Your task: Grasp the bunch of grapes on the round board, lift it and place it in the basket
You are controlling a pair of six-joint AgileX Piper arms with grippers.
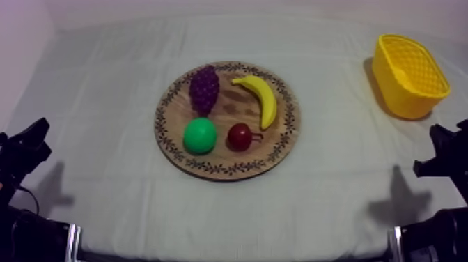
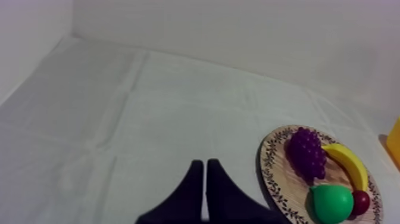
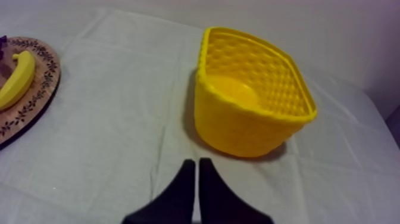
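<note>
Counts nothing as done so far, judging by the layout. Finds the bunch of grapes (image 1: 204,88) lying ungrasped on the wooden board (image 1: 226,167) beside the banana (image 1: 261,99), and the yellow basket (image 1: 411,97) empty, well apart on the tabletop (image 1: 104,104). Shows the left gripper (image 2: 205,162) and right gripper (image 3: 197,161) low at the sides, fingers pressed together on nothing. Leaves reach, grasp, lift, carry and release all to do.

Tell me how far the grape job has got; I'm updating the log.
Done: nothing yet. The bunch of grapes lies on the wooden board, and the yellow basket holds nothing. In hand: nothing; the left gripper and right gripper are both shut, empty, away from the board. Left: reach the grapes, grasp, carry them to the basket and release.
</note>
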